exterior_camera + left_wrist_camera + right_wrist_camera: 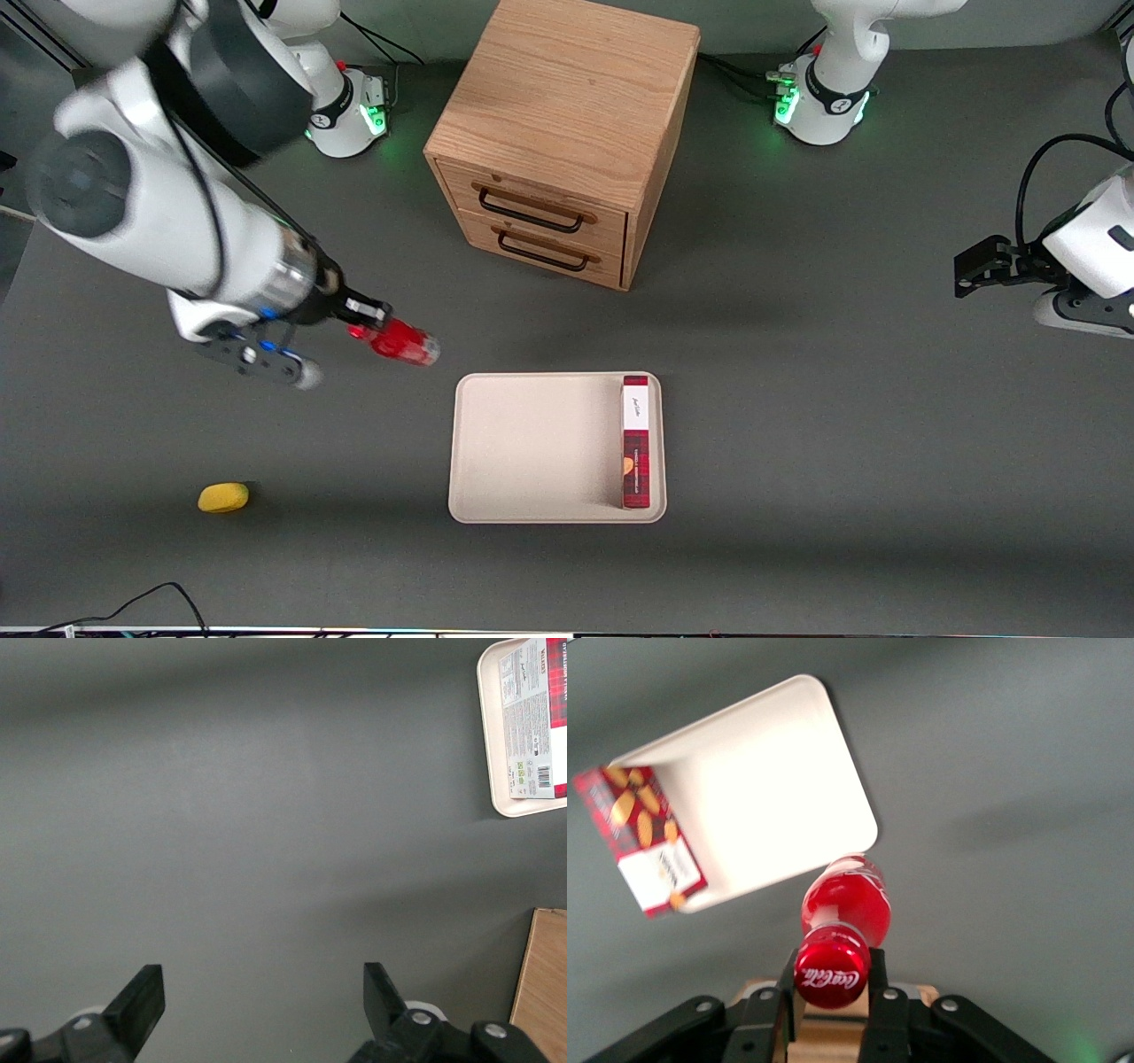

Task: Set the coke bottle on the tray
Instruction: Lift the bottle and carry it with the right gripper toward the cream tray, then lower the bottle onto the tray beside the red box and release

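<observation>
gripper [376,321] holding coke bottle [405,342] above table near tray [532,443]; box [635,441] in tray

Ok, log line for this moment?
gripper: shut on bottle, above table | tray: holds box | bottle not yet on tray

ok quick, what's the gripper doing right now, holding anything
Gripper: jaws shut on the coke bottle at its neck, held above the table beside the tray, not yet over it.

white arm [177,221], black joints
</observation>
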`<state>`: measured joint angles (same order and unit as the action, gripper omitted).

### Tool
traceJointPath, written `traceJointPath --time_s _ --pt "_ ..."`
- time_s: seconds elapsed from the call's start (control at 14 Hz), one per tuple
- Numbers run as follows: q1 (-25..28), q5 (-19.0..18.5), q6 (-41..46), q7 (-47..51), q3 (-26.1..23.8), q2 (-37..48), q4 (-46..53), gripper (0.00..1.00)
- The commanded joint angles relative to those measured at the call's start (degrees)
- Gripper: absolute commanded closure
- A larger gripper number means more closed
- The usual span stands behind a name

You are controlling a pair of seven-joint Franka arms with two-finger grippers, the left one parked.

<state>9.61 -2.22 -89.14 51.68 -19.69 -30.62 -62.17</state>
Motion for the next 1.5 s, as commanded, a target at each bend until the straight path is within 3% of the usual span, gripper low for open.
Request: traceJointPath --time_s 0.0,0.64,0.93,1.43 --pt "0.93 -4.88 -3.30 9.12 -2.27 -6.38 2.77 1.00" --pt "0.76 -13.60 -22.21 18.11 -4.21 -6.65 -14.99 1.00" --pt "0.76 -14.74 -22.66 17.41 -4.21 -8.40 -12.64 1.00" --pt "1.46 -18.17 -25.02 16.09 -3.42 -19.65 1.96 1.00"
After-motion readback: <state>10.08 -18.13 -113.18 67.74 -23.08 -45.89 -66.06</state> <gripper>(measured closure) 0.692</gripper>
